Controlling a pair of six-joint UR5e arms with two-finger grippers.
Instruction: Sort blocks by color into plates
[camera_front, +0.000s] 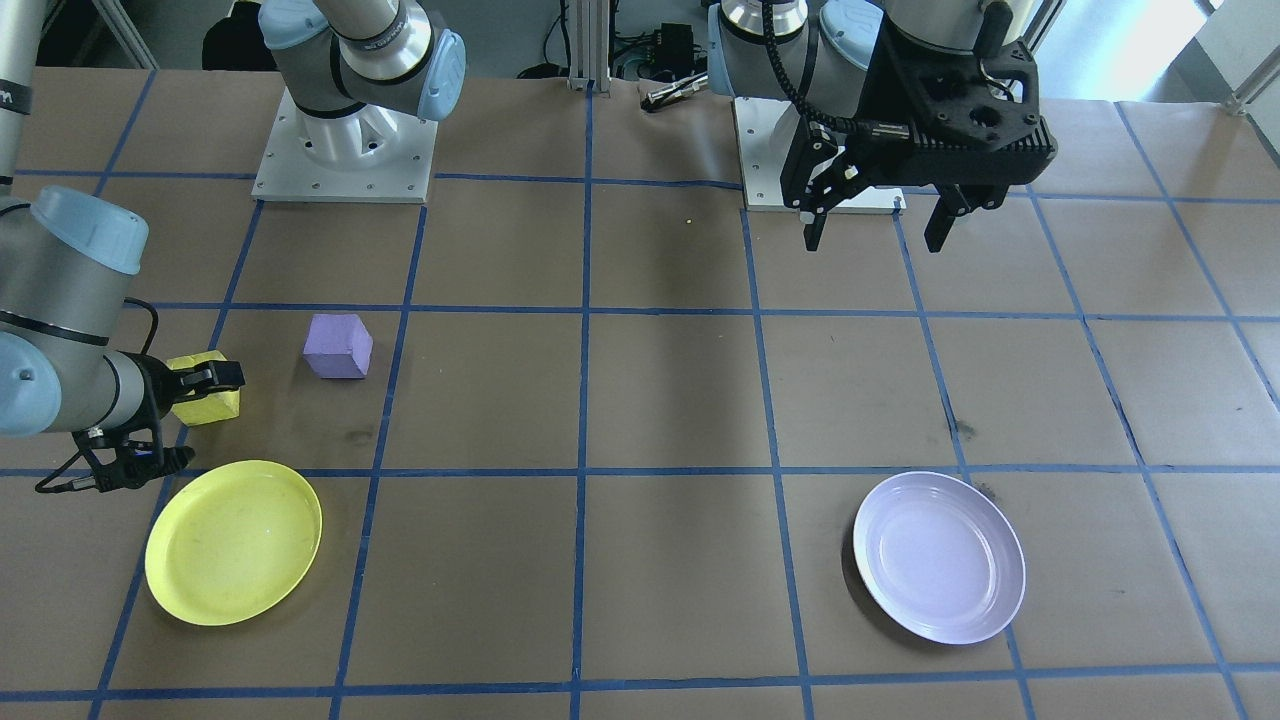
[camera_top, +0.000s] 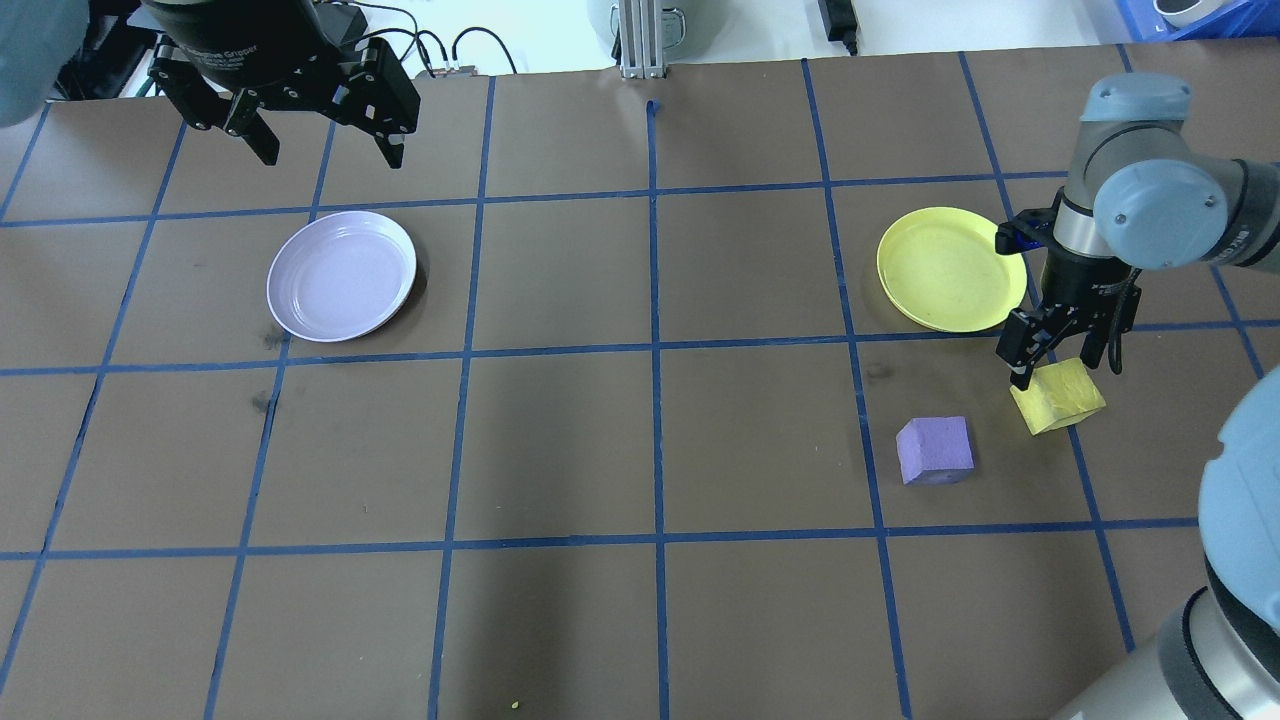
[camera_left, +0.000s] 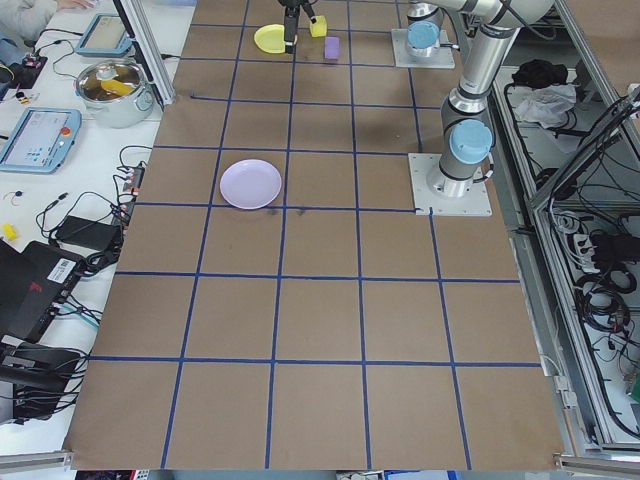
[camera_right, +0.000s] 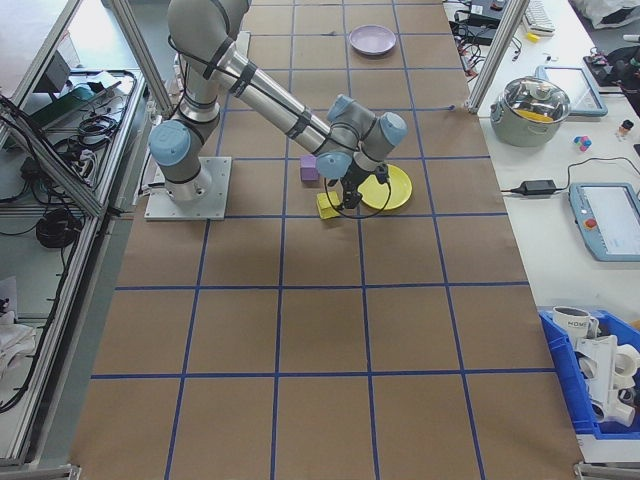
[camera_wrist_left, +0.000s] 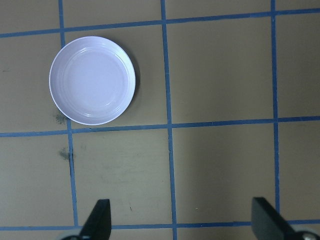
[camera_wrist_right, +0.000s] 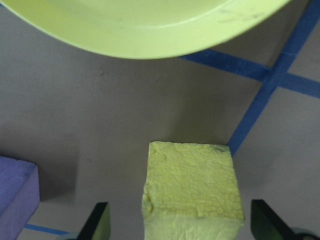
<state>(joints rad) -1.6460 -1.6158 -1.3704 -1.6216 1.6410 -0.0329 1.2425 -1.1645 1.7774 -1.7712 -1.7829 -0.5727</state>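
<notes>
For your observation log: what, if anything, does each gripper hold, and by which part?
Nothing is held. The right gripper is open, its fingers either side of the yellow block; the left gripper is open, holding nothing.

Robotics lab: two-arm test cell, with operator benches alongside.

Worktop (camera_right: 320, 330) is covered in brown paper marked into squares with blue tape; two grey industrial arms stand on bolted white base plates (camera_front: 345, 160) along one long edge. Aluminium framing posts (camera_right: 495, 55) rise at the worktop's edges. The side bench past the opposite long edge carries teach pendants (camera_right: 610, 220), a power brick (camera_right: 541, 187), a steel pot (camera_right: 538, 108) and a blue parts bin (camera_right: 600, 375). Cable bundles (camera_left: 600, 290) hang in open racks behind the arm bases.
</notes>
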